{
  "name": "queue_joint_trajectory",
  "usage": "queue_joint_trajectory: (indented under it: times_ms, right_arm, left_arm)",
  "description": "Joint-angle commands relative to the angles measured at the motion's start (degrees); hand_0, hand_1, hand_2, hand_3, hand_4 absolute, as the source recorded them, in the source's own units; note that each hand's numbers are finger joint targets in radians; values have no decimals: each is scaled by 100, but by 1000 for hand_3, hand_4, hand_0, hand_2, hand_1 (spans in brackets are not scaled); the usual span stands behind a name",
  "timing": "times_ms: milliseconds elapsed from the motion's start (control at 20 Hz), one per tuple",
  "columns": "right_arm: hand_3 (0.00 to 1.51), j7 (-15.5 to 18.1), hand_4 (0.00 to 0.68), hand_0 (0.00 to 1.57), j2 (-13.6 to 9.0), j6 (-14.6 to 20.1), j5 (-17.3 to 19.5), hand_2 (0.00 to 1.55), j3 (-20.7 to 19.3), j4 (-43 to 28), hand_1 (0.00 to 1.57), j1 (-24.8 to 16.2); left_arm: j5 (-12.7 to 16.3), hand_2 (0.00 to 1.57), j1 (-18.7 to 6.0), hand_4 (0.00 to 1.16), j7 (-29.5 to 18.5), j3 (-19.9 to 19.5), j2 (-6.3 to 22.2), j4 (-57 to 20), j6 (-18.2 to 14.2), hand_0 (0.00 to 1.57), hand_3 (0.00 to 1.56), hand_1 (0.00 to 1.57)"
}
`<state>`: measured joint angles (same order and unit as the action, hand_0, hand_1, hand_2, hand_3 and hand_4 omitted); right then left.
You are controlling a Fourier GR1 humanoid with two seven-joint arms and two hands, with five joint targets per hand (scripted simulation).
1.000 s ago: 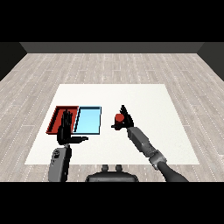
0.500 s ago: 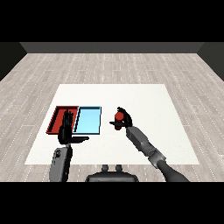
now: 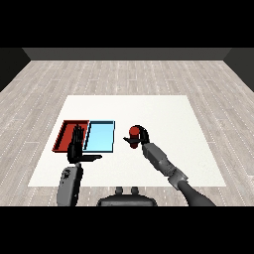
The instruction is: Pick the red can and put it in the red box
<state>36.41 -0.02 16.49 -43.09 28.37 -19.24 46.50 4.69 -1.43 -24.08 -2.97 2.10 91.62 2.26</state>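
R hand (image 3: 141,138) now curled round red can (image 3: 133,132), can upright, L hand (image 3: 76,148) fingers straight

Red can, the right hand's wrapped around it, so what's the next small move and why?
Probably lift the red can slightly off the table: the right hand is already curled round it, and the red tray lies beyond the blue tray, so it must clear both rims.

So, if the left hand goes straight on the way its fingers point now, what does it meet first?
Probably the red tray. The left hand is open, its straight fingers pointing away from the robot, with their tips seeming to lie over that tray's far right part. The hand's height above the tray is unclear, so it might pass over it.
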Motion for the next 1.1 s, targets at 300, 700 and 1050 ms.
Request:
queue_joint_trajectory:
  times_ms: [300,700,1050]
  right_arm:
    - [1368,49,625,1427,2,487,491,1432,105,-557,1427,230]
    - [1384,-543,642,1460,-796,854,1039,1437,116,-2751,1460,-524]
    - [1385,-1048,654,1448,-754,1133,1454,1431,-49,-3902,1448,-905]
  left_arm:
    - [83,0,170,0,194,158,73,324,148,0,0,0]
    - [-353,0,-145,0,372,646,-201,48,-91,0,0,0]
    - [-233,0,-210,0,890,1205,-208,1,-388,0,0,0]
